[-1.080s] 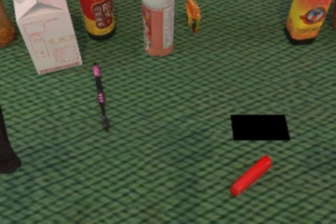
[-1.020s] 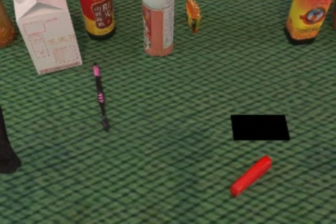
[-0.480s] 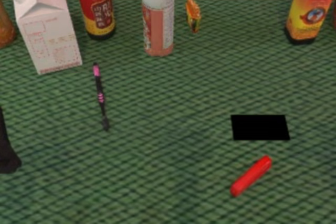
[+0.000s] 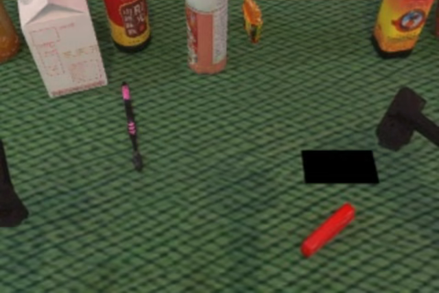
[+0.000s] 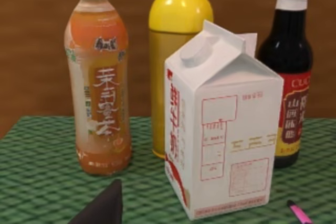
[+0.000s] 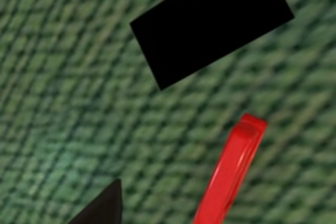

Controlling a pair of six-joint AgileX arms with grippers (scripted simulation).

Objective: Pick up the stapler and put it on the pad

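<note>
The right gripper [image 4: 391,132] is now entering (finger state I cannot tell), heading for the pad beside the stapler.

The stapler [image 4: 328,229] lies flat on the green cloth [image 4: 226,204] with bare cloth all around it, so there is room to reach it from every side. The pad [image 4: 339,167] is near it with nothing on top. The right gripper [image 4: 400,119] hangs past the pad's right end. The tall things, the milk carton [image 4: 60,29], bottles and can [image 4: 206,15], stand far away at the back. The pen [image 4: 130,127] lies well off to the left.
</note>
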